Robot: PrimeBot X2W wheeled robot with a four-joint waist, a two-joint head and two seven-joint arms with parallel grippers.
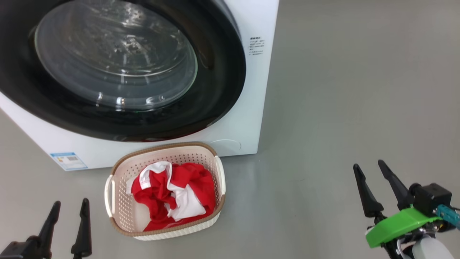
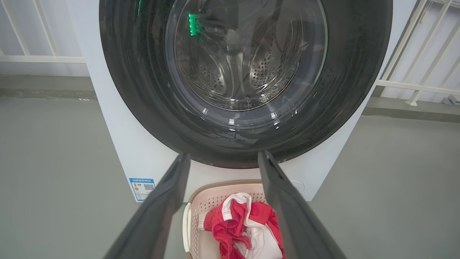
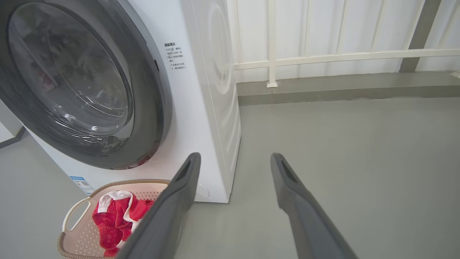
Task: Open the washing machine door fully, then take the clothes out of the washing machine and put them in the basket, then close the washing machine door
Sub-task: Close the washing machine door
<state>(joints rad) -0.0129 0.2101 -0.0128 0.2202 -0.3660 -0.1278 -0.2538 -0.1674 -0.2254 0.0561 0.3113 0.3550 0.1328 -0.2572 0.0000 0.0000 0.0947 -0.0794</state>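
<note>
Standing on grey floor (image 1: 341, 90), the washing machine (image 1: 251, 115) has white railing (image 3: 323, 57) behind.

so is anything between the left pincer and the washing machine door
Only the basket, holding the clothes, on the floor below the washing machine door. It sits low, ahead of the open left pincer; above its rim nothing visible blocks the way.

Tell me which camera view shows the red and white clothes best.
The head view: the clothes lie whole, unobstructed, in the basket. The left wrist view crops them at its bottom edge, the left hand's finger covering part. The right wrist view hides part behind the right hand's finger.
</note>
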